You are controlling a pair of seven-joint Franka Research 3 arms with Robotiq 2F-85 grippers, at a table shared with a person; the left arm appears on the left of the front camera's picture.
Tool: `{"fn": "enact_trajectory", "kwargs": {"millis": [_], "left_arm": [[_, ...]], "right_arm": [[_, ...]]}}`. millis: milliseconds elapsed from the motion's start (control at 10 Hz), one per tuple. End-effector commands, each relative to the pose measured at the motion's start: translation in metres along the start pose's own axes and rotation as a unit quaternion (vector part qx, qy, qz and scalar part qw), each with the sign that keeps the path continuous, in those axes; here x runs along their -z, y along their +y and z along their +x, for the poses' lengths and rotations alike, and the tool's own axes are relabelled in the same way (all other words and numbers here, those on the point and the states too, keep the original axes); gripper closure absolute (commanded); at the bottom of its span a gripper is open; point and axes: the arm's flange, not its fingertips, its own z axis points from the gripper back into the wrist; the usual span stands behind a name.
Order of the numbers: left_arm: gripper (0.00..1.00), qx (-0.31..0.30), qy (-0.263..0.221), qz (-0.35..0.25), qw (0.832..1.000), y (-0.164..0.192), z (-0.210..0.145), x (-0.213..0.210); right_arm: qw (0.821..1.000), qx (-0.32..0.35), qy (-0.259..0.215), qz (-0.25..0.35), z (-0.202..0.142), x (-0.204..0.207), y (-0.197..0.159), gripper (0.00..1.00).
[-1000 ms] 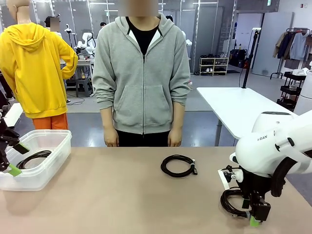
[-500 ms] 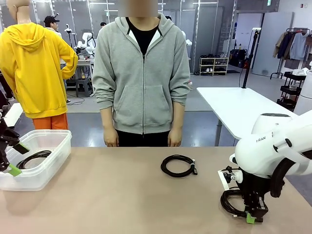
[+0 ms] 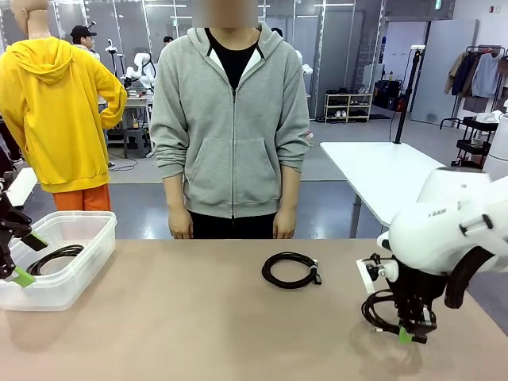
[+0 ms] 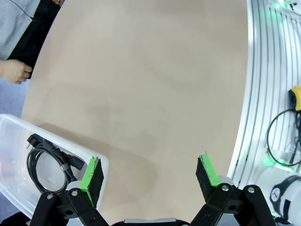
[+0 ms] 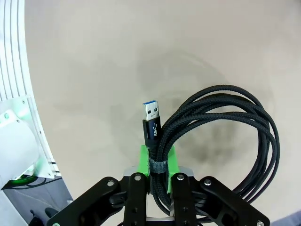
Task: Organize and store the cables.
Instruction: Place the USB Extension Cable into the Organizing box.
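My right gripper (image 3: pixel 406 334) is shut on a coiled black cable (image 3: pixel 379 311) at the table's near right and holds it just above the tabletop. In the right wrist view the jaws (image 5: pixel 158 162) clamp the braided coil (image 5: pixel 225 136) at its strap, and a USB plug (image 5: pixel 151 113) sticks up beside it. A second coiled cable (image 3: pixel 291 270) lies mid-table in front of the person. A third cable (image 3: pixel 54 258) rests in the clear plastic bin (image 3: pixel 79 218) at the left. My left gripper (image 3: pixel 29 259) hangs open at the bin's near side, its pads (image 4: pixel 91 174) wide apart beside the binned cable (image 4: pixel 47 160).
A person in a grey hoodie stands at the far edge with hands (image 3: pixel 181 226) down at their sides. The tan table (image 3: pixel 198 317) is bare between the bin and the middle cable. An aluminium frame rail (image 4: pixel 256 94) runs along the table's near edge.
The right arm has risen a little, lifting the gripped coil off the tabletop. The left arm, the bin and the middle cable have not moved.
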Motion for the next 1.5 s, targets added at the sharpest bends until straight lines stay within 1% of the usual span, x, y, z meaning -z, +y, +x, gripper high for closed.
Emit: {"fn": "enact_trajectory", "kwargs": {"millis": [0,100,300,400,800,900,1000,1100,1200,1300,1400], "left_arm": [[0.0,-0.005,0.005,0.003,1.0,-0.001,0.0,0.0],[0.0,-0.005,0.005,0.003,1.0,-0.001,0.0,0.0],[0.0,-0.005,0.005,0.003,1.0,-0.001,0.0,0.0],[0.0,-0.005,0.005,0.003,1.0,-0.001,0.0,0.0],[0.0,-0.005,0.005,0.003,1.0,-0.001,0.0,0.0],[0.0,-0.005,0.005,0.003,1.0,-0.001,0.0,0.0],[0.0,-0.005,0.005,0.003,1.0,-0.001,0.0,0.0],[0.0,-0.005,0.005,0.003,1.0,-0.001,0.0,0.0],[0.0,-0.005,0.005,0.003,1.0,-0.001,0.0,0.0],[0.0,-0.005,0.005,0.003,1.0,-0.001,0.0,0.0],[0.0,-0.005,0.005,0.003,1.0,-0.001,0.0,0.0]], "right_arm": [[0.999,0.011,-0.026,-0.032,-0.015,-0.019,0.067,1.0],[0.999,0.007,-0.028,-0.034,-0.015,-0.033,0.071,1.0],[0.997,0.007,-0.061,-0.047,-0.021,-0.051,0.076,1.0],[0.999,0.0,-0.024,-0.039,-0.003,-0.062,0.017,1.0],[0.999,0.0,-0.024,-0.039,-0.003,-0.062,0.017,1.0],[0.999,-0.001,-0.028,-0.032,-0.005,-0.063,0.021,0.83],[0.996,-0.01,-0.055,-0.069,0.015,-0.059,0.018,0.83],[0.993,-0.021,-0.076,-0.09,0.044,-0.062,0.014,0.83],[0.992,-0.032,-0.073,-0.093,0.075,-0.067,0.013,0.83],[0.991,-0.033,-0.084,-0.096,0.101,-0.071,0.014,0.83],[0.993,-0.05,-0.074,-0.078,0.142,-0.066,0.013,0.83]]}}
